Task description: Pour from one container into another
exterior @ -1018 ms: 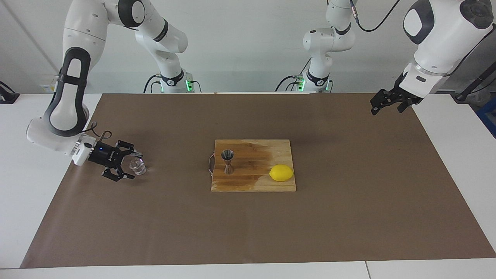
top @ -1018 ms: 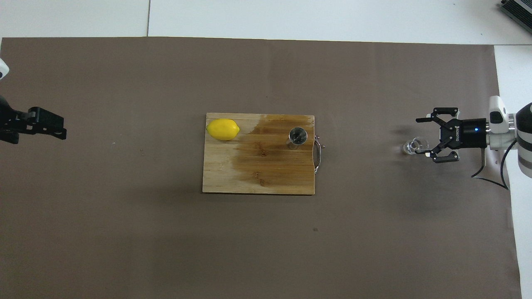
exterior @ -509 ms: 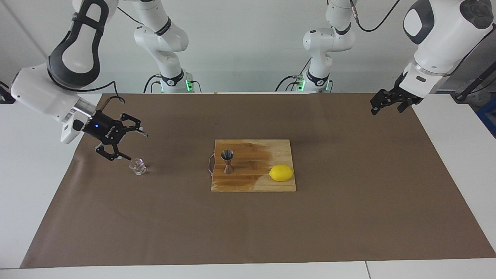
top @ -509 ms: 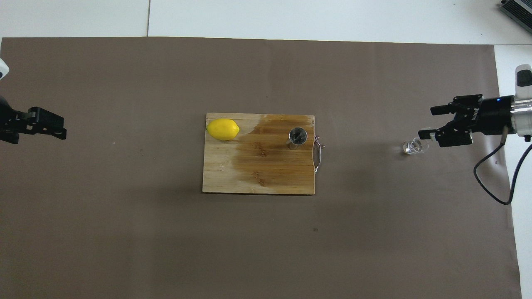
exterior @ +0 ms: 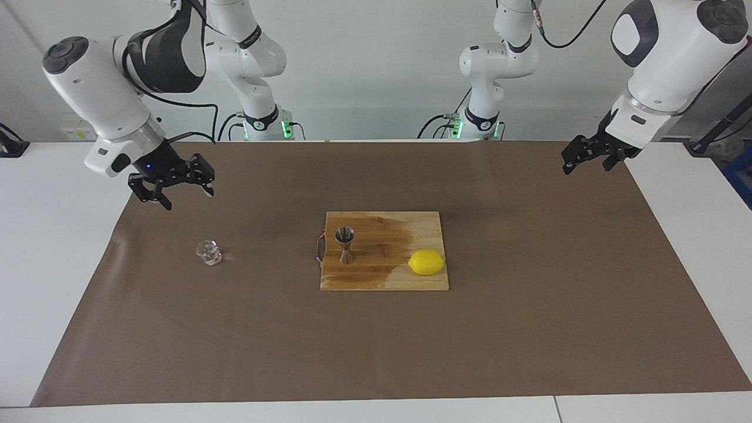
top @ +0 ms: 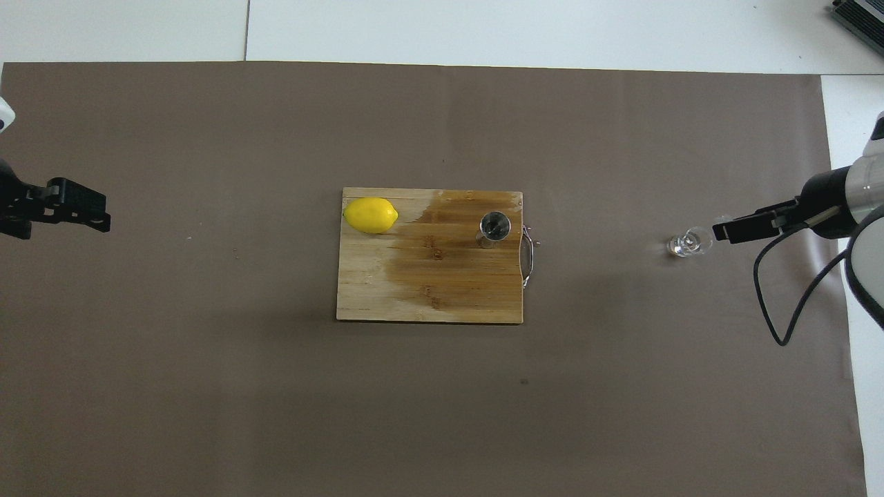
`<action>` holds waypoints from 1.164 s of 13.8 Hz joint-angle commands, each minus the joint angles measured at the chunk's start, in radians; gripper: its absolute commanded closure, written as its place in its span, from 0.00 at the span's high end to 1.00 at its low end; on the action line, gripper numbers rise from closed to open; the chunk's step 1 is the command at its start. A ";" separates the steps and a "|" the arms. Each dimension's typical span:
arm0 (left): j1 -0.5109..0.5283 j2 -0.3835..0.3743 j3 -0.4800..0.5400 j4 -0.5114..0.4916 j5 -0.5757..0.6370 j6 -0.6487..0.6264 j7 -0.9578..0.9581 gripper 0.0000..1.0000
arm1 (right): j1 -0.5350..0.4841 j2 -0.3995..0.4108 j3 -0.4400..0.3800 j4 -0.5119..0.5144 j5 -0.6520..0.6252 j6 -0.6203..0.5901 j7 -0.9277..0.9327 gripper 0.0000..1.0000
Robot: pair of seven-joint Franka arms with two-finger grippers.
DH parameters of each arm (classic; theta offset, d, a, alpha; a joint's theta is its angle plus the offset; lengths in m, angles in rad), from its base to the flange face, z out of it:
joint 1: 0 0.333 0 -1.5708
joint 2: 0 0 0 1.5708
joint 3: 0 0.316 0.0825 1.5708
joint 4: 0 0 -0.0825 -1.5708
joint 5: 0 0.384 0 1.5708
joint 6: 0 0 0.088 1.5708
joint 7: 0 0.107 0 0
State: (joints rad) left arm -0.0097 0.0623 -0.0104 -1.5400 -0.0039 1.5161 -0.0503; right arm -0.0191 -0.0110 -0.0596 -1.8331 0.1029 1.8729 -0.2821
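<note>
The clear glass cup (exterior: 208,252) stands alone on the brown mat toward the right arm's end of the table; it also shows in the overhead view (top: 686,244). The steel hourglass jigger (exterior: 345,244) stands upright on the wooden board (exterior: 388,277), at the board's handle end, and shows from above (top: 494,229). My right gripper (exterior: 183,195) is open and empty, raised in the air over the mat, apart from the cup; its tip shows edge-on beside the cup in the overhead view (top: 724,230). My left gripper (exterior: 584,161) waits open and empty, raised over the mat's edge at the left arm's end.
A yellow lemon (exterior: 426,262) lies on the board's corner toward the left arm's end. A dark wet stain (top: 442,269) covers much of the board (top: 359,290). A metal handle (top: 528,255) sticks out of the board toward the cup.
My right gripper has left the cup, risen and drawn back toward its base, with the cup left standing on the mat. The left arm has not moved.
</note>
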 commanded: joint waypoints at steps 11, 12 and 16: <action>0.005 -0.027 -0.005 -0.028 0.012 -0.005 -0.011 1.00 | -0.018 -0.084 -0.013 0.204 -0.114 -0.353 0.345 1.00; 0.005 -0.027 -0.005 -0.028 0.012 -0.005 -0.011 1.00 | -0.018 -0.098 -0.011 0.178 -0.112 -0.357 0.348 1.00; 0.005 -0.027 -0.005 -0.028 0.012 -0.005 -0.011 1.00 | -0.022 -0.104 0.000 0.169 -0.108 -0.366 0.333 1.00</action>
State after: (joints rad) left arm -0.0097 0.0623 -0.0104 -1.5400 -0.0039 1.5161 -0.0503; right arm -0.0292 -0.1041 -0.0773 -1.6541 0.0058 1.5185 0.0469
